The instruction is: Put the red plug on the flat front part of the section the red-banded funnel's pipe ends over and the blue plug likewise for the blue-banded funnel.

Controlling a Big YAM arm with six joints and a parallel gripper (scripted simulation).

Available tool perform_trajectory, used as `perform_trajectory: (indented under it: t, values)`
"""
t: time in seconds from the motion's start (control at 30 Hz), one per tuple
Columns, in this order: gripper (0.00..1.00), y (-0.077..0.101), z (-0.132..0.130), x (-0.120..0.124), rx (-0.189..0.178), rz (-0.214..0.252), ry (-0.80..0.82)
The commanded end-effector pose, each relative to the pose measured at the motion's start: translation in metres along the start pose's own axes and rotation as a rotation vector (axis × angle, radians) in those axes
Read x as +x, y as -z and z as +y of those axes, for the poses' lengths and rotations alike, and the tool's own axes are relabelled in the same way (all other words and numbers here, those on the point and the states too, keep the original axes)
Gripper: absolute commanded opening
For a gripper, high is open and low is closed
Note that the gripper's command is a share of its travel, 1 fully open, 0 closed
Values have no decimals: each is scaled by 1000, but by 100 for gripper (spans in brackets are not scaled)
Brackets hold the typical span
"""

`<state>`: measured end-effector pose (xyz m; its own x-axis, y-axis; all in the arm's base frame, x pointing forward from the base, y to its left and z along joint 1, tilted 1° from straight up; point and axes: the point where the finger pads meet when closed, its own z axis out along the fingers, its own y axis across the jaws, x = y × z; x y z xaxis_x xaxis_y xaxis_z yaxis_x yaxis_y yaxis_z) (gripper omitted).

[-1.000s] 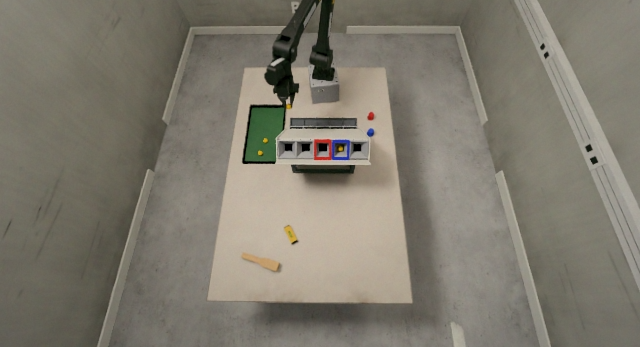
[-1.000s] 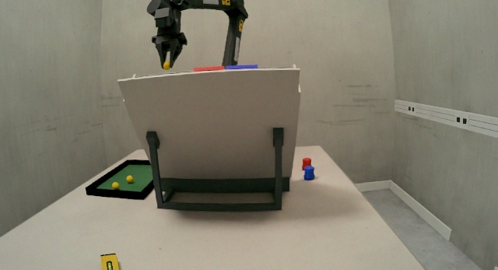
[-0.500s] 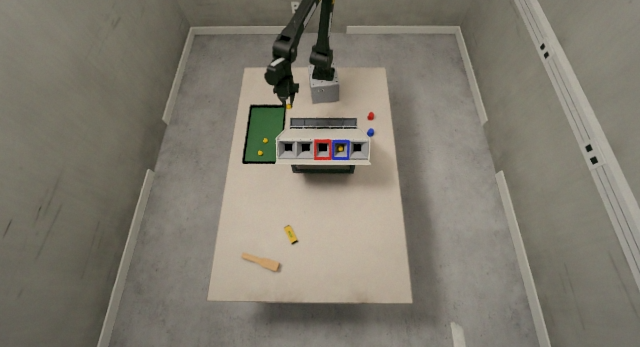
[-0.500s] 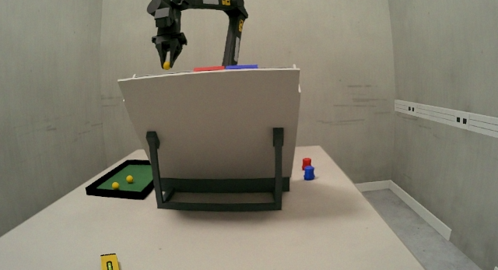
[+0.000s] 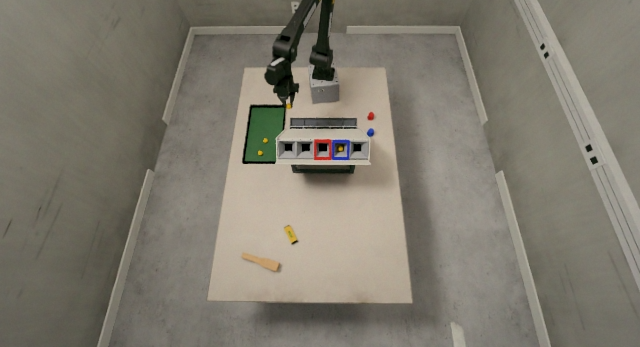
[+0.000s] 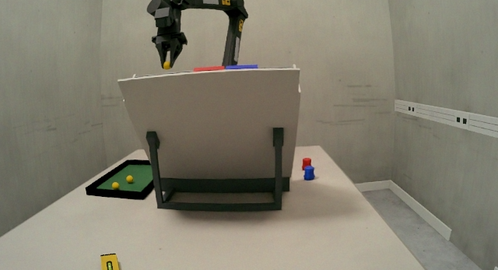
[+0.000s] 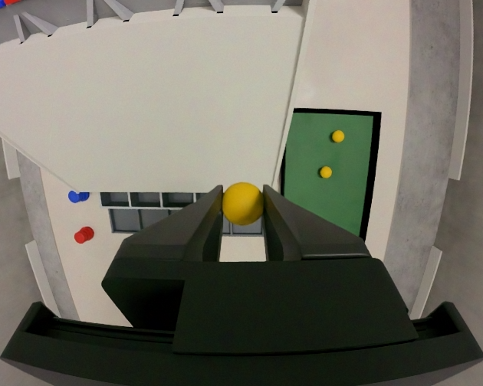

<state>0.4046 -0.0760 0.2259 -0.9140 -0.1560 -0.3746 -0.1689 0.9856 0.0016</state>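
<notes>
My gripper point(image 5: 289, 106) point(image 6: 166, 64) point(image 7: 242, 193) is shut on a yellow marble point(image 7: 242, 202). It hangs high, behind the left end of the funnel box, over the left end of the row of grey sections point(image 5: 323, 122) point(image 7: 146, 199). The box has several funnels; the red-banded funnel point(image 5: 322, 149) looks empty, and the blue-banded funnel point(image 5: 340, 149) holds a yellow marble. The white cover point(image 6: 212, 118) point(image 7: 150, 103) hides the pipes. The red plug point(image 5: 370, 116) point(image 6: 306, 163) point(image 7: 83, 234) and the blue plug point(image 5: 370, 132) point(image 6: 309, 173) point(image 7: 78, 196) stand on the table right of the box.
A green tray point(image 5: 270, 122) point(image 6: 144, 173) point(image 7: 317, 207) left of the box holds two yellow marbles point(image 5: 265, 140) point(image 5: 260, 152). A small yellow block point(image 5: 290, 234) point(image 6: 109, 261) and a wooden piece point(image 5: 260, 261) lie near the table's front. The arm's base point(image 5: 324, 89) stands behind the sections.
</notes>
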Motion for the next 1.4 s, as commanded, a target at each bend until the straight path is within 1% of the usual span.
perform_trajectory:
  t: [0.0, 0.4, 0.9, 0.97, 1.37]
  values:
    - [0, 33, -3, -32, 27, -71, 13]
    - [0, 42, -3, -41, 27, -71, 13]
    - [0, -25, -2, -161, 25, -64, 12]
    - [0, -25, -2, -161, 25, -64, 12]
    - [0, -31, -2, -180, 26, -72, 10]
